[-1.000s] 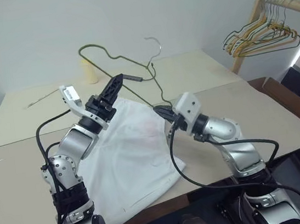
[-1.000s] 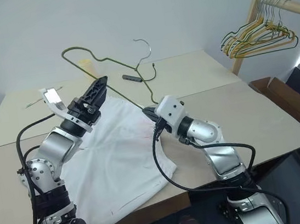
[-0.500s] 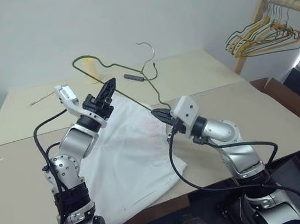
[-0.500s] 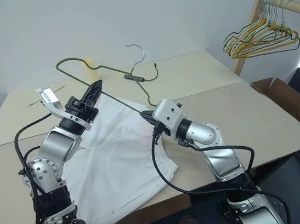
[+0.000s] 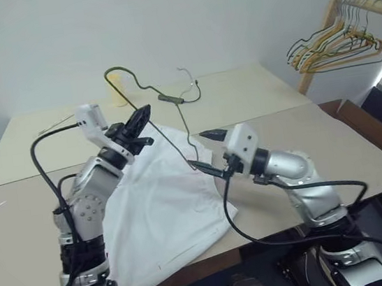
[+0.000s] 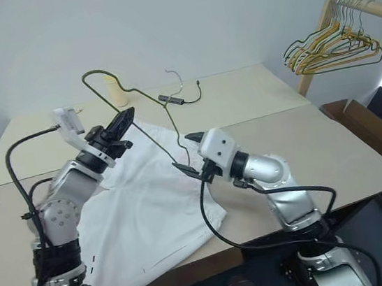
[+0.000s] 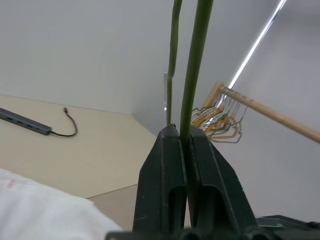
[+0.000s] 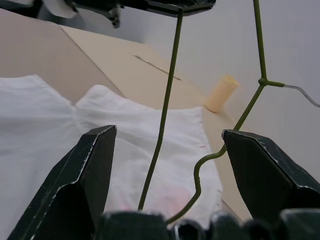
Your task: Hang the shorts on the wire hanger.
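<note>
1. On the beige table (image 5: 255, 92) the shorts (image 5: 164, 203) lie spread flat, white, with a faint pink patch near the middle; their lower edge reaches the table's front edge.
2. Above the shorts the wire hanger (image 5: 169, 135) is held up in the air, tilted, its thin greenish-dark wire running from the left gripper down toward the right one, its pale hook (image 5: 185, 73) at the far end.
3. The left gripper (image 5: 143, 114) is closed tight on the hanger's wire; in the left wrist view the two black fingers (image 7: 165, 185) pinch the wire between them with no gap.
4. The right gripper (image 5: 205, 154) has its fingers spread wide apart, one above and one below, and it grips nothing. In the right wrist view the hanger's wire (image 8: 162, 130) runs through the open space between the fingers (image 8: 85, 175); whether it touches either one cannot be told.
5. The lower corner of the hanger sits just beside the right gripper's lower finger, over the shorts.
6. On the far part of the table lie a small cream cylinder (image 5: 115, 93) and a dark slim bar with a short cable (image 5: 171, 98).
7. At the right, off the table, a wooden rail (image 5: 363, 4) carries a bunch of yellow and dark hangers (image 5: 334, 50).
</note>
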### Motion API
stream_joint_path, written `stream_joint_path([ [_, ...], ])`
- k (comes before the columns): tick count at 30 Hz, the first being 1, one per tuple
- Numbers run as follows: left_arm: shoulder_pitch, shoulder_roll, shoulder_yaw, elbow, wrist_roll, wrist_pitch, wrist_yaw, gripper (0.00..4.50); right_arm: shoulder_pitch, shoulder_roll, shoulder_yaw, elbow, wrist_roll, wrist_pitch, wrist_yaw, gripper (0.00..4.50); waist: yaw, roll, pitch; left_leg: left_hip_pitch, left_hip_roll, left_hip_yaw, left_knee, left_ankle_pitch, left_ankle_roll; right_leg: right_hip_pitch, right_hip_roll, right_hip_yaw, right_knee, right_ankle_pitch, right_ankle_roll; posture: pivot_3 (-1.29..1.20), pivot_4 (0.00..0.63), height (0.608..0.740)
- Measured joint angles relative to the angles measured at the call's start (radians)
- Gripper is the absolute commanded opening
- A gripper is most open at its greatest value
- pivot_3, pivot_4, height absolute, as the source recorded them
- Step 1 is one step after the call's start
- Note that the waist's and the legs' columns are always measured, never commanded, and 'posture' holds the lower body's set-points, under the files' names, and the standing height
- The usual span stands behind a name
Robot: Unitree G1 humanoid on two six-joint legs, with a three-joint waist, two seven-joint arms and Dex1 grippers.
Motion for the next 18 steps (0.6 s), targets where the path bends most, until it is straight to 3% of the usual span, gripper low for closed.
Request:
stream_joint_path([
  [3, -0.003, 0.069, 0.053, 0.019, -0.075, 0.028, -0.144, 0.00, -0.028, -0.097, -0.070, -0.014, 0.204, 0.218, 0.115, 3.76, 0.000, 0.000, 0.000, -0.001, 0.000, 0.000, 0.000, 0.000, 0.000, 0.000, 0.000, 0.000, -0.001, 0.000, 0.000, -0.16, 0.000, 0.740],
  [6, -0.006, 0.170, 0.150, 0.040, -0.282, 0.124, -0.413, 0.00, -0.111, -0.210, -0.121, 0.040, 0.413, 0.473, 0.241, 3.76, -0.009, 0.001, 0.001, 0.000, 0.002, 0.001, 0.000, 0.000, 0.000, -0.001, 0.001, -0.001, 0.000, -0.001, -0.001, -0.16, 0.000, 0.740],
  [8, -0.023, 0.206, 0.185, 0.065, -0.345, 0.146, -0.543, 0.00, -0.157, -0.239, -0.148, 0.097, 0.504, 0.585, 0.300, 3.76, -0.010, 0.001, 0.001, 0.001, 0.003, 0.000, 0.000, 0.000, 0.000, 0.000, 0.002, -0.001, 0.000, -0.001, -0.001, -0.17, 0.000, 0.740],
  [12, -0.028, 0.226, 0.190, 0.130, -0.355, 0.153, -0.700, 0.00, -0.192, -0.282, -0.133, 0.158, 0.575, 0.675, 0.425, 3.76, -0.011, 0.002, 0.002, 0.004, 0.003, 0.001, -0.001, 0.000, 0.000, 0.003, 0.003, -0.002, 0.000, -0.005, 0.003, -0.17, 0.000, 0.740],
  [18, -0.060, 0.179, 0.179, 0.152, -0.332, 0.130, -0.721, 0.00, -0.245, -0.257, -0.076, 0.173, 0.592, 0.730, 0.453, 3.76, -0.013, 0.002, 0.002, 0.001, 0.003, 0.001, -0.001, 0.000, 0.000, 0.000, 0.002, -0.001, 0.000, -0.002, -0.001, -0.18, 0.000, 0.740],
])
